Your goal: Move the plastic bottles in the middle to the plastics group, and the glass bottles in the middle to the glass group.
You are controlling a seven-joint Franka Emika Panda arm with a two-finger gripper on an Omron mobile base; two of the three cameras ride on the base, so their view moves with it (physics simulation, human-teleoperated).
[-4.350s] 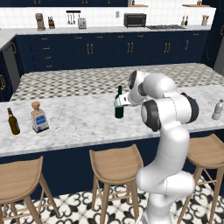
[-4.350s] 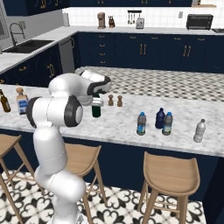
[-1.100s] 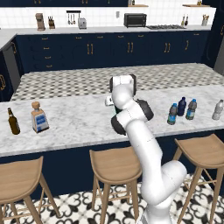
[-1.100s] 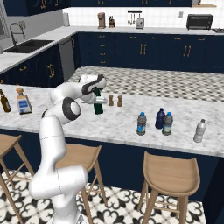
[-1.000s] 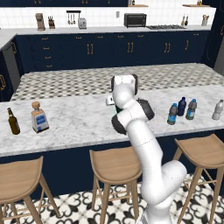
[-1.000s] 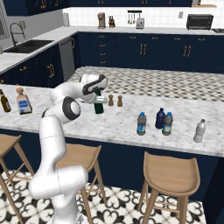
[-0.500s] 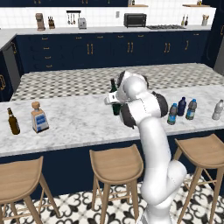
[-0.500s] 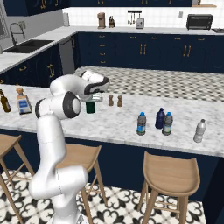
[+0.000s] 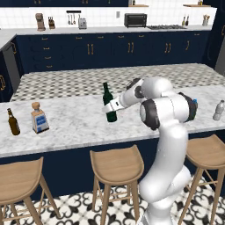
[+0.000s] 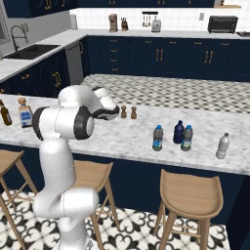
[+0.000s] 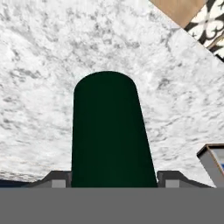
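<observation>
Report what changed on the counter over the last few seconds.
The gripper, shut on the green bottle, carried it left toward the glass group. The brown bottle, square bottle and right-hand bottles stayed put.

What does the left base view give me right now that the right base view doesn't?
Left base view: the green wine bottle upright in the gripper, over the marble counter. Right base view: two blue-labelled water bottles and the dark-blue bottle clustered together. Both: the brown beer bottle, the square stoppered bottle and the greyish clear bottle.
</observation>
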